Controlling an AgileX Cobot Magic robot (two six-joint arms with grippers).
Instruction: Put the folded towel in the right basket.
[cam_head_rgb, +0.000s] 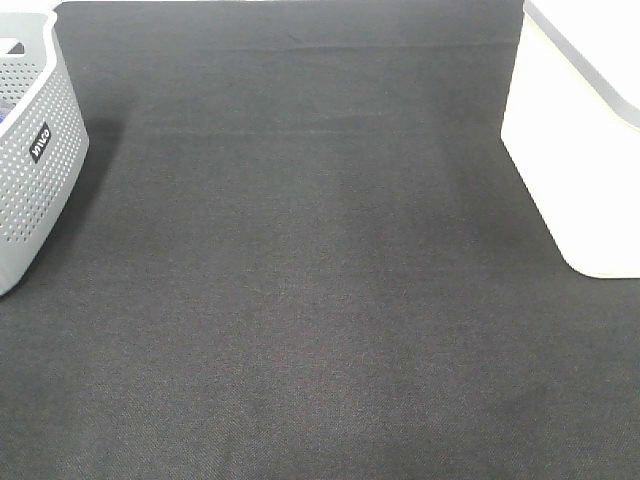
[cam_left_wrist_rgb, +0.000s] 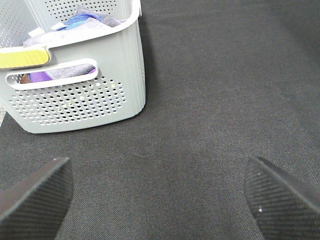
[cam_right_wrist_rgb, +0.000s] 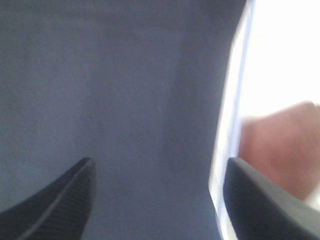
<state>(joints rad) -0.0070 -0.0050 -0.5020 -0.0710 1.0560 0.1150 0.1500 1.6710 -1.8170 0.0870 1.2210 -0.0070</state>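
The left gripper (cam_left_wrist_rgb: 159, 192) has its jaws spread wide and empty above bare dark tabletop (cam_head_rgb: 320, 300), and the right gripper (cam_right_wrist_rgb: 159, 197) is likewise wide apart, gripping nothing. Outward from the right jaws, the blurred wrist view shows the white basket (cam_right_wrist_rgb: 280, 75) close at 3 o'clock, with a brownish-pink mass (cam_right_wrist_rgb: 280, 145) inside its rim; this may be the folded towel, though the blur leaves that uncertain. If so, the placing looks finished and only pulling the arm clear is left. Outward from the left jaws, at 11 o'clock, sits the grey perforated basket (cam_left_wrist_rgb: 75, 85) holding blue and purple cloth (cam_left_wrist_rgb: 85, 17). The high camera shows neither gripper, just the grey basket at 9 o'clock and the white basket at 2 o'clock, its inside hidden there; only the right wrist camera looks into it.
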